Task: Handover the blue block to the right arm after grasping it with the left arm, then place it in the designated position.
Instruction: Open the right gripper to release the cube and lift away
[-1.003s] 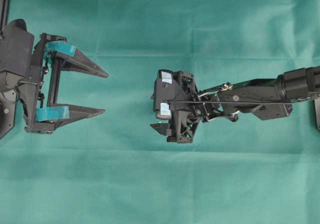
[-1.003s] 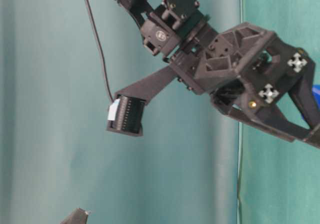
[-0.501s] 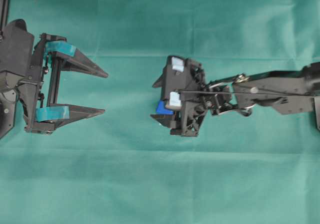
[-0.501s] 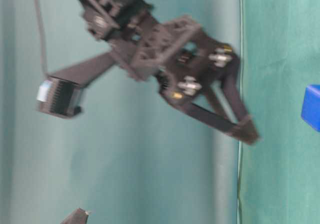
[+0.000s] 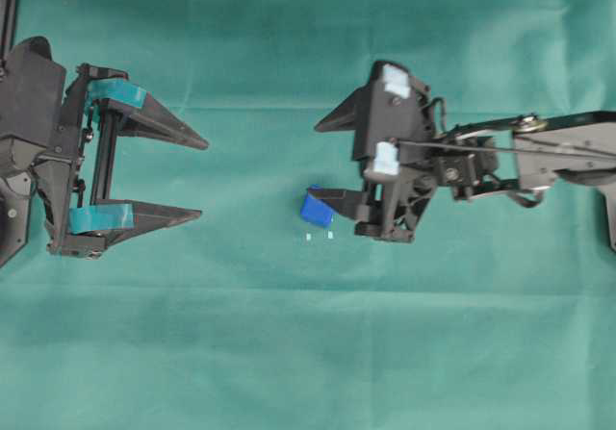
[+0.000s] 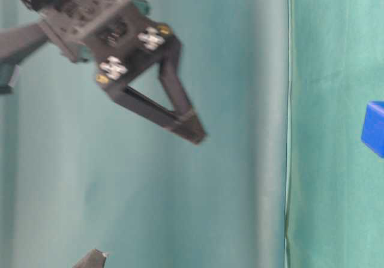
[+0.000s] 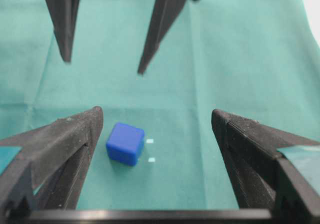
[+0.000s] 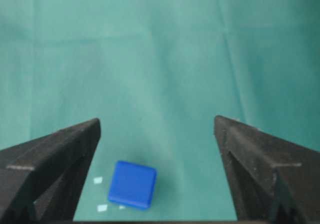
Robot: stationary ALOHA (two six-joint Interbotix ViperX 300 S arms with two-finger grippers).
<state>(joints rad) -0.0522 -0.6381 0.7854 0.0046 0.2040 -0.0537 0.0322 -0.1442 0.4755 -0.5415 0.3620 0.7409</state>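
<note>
Overhead: blue block (image 5: 315,208) on green cloth (image 5: 289,353), just off the lower fingertip of the right gripper (image 5: 316,159), jaws spread wide, nothing held; two white marks (image 5: 318,236) just beside the block. Left gripper (image 5: 203,179) well apart, wide open, empty.

Table-level: right gripper (image 6: 195,127) blurred, raised clear of the block (image 6: 374,127).

Left wrist: block (image 7: 125,143) near left finger (image 7: 65,144), untouched.

Right wrist: block (image 8: 132,184) between spread fingers (image 8: 55,154), nearer the left one, marks beside it.

Even bright light, table-level motion blur
</note>
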